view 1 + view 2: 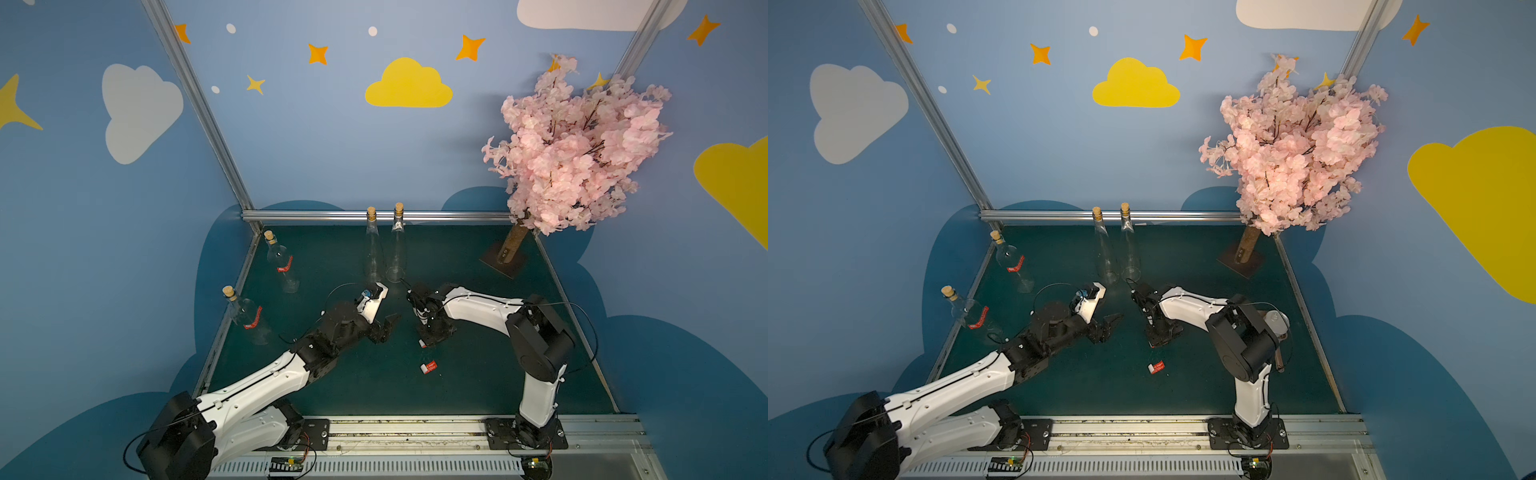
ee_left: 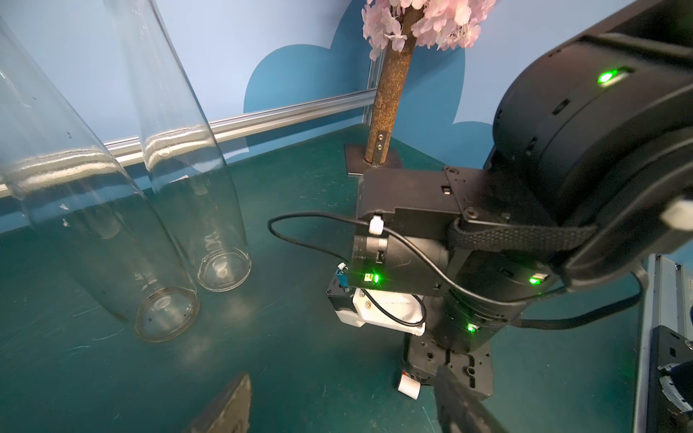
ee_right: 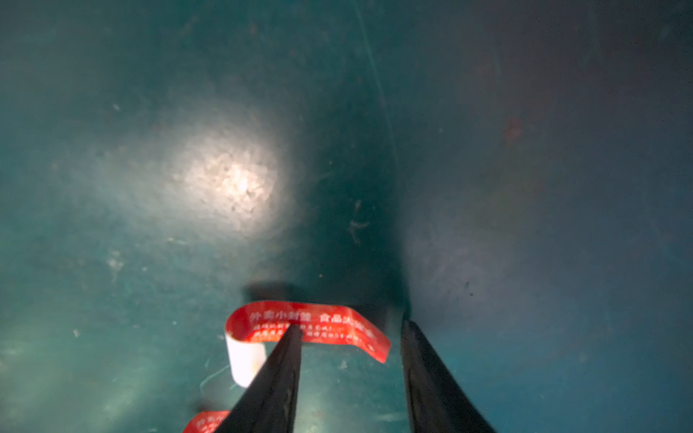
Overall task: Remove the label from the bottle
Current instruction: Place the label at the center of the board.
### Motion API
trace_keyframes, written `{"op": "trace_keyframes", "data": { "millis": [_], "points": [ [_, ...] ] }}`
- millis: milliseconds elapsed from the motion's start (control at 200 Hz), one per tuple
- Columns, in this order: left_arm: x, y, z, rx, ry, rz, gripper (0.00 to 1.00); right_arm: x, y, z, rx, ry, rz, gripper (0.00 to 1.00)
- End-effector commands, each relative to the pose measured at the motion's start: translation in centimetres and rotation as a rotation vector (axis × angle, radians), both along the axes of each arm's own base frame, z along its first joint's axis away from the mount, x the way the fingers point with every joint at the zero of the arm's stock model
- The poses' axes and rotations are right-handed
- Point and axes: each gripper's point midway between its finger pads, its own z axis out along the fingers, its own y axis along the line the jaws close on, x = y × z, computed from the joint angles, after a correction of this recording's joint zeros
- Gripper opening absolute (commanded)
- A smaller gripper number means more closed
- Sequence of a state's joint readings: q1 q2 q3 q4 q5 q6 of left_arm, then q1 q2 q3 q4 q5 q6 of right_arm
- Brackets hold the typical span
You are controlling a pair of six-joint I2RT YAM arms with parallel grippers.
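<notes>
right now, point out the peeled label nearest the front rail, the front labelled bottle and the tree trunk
peeled label [image 1: 431,366], top view, its red face
front labelled bottle [image 1: 242,308], top view, glass shoulder
tree trunk [image 1: 514,241], top view, mid trunk

Green table [image 1: 478,386], four standing glass bottles [image 1: 374,253], loose red labels [image 1: 429,367], tree base [image 1: 505,262].

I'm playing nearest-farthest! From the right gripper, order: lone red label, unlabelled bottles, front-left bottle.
From the right gripper, in a top view:
1. Lone red label, close by, base side.
2. Unlabelled bottles, behind it.
3. Front-left bottle, left edge.
</notes>
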State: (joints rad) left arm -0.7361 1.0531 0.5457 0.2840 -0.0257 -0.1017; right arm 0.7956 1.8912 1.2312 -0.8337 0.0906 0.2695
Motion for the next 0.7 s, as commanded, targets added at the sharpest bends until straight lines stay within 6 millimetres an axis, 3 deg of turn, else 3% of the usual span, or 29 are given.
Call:
{"op": "trace_keyframes", "data": {
  "millis": [0,696],
  "points": [
    [-0.4,0.2,-0.4,0.004,0.008,-0.002,0.76,-0.2,-2.4,-2.1,-0.131,0.010,-0.014,0.48],
    [-0.5,0.2,-0.3,0.004,0.009,-0.003,0.76,1.4,-1.3,-1.4,-0.089,-0.007,-0.026,0.48]
  ]
}}
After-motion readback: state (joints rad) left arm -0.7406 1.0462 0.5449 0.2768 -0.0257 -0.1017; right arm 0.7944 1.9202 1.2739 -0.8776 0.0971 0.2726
